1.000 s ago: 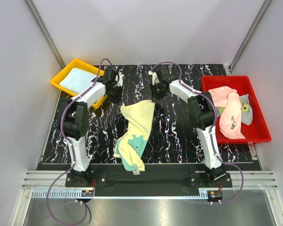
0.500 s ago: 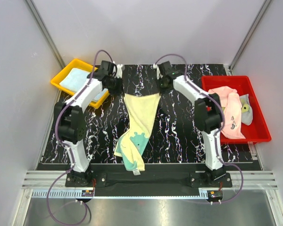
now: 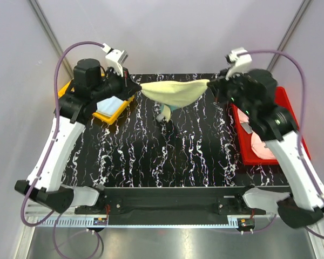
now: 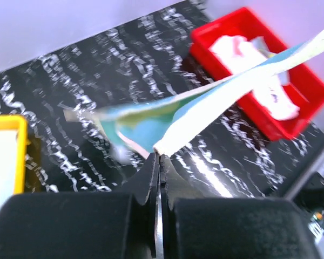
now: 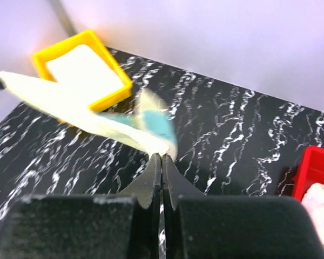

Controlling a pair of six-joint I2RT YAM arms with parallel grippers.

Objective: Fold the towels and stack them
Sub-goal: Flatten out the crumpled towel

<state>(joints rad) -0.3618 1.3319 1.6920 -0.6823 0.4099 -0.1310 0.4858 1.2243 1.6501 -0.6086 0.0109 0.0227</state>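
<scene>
A pale yellow towel (image 3: pixel 175 91) with teal patches hangs stretched in the air between both grippers, above the far part of the table. My left gripper (image 3: pixel 136 87) is shut on its left corner (image 4: pixel 163 146). My right gripper (image 3: pixel 211 84) is shut on its right corner (image 5: pixel 161 148). The towel's lower part (image 3: pixel 164 112) dangles under the span. A folded light blue towel (image 3: pixel 109 104) lies in the yellow tray (image 3: pixel 116 115). Pink towels (image 3: pixel 259 145) lie in the red tray (image 3: pixel 247 156), partly hidden by my right arm.
The black marbled table (image 3: pixel 167 156) stretches below the raised towel. The yellow tray stands at the far left and the red tray at the right edge. White enclosure walls close in the back and both sides.
Both arms have lifted high and spread apart, pulling the yellow towel off the table and stretching it taut in the air. The right gripper closed on its corner during this time.
</scene>
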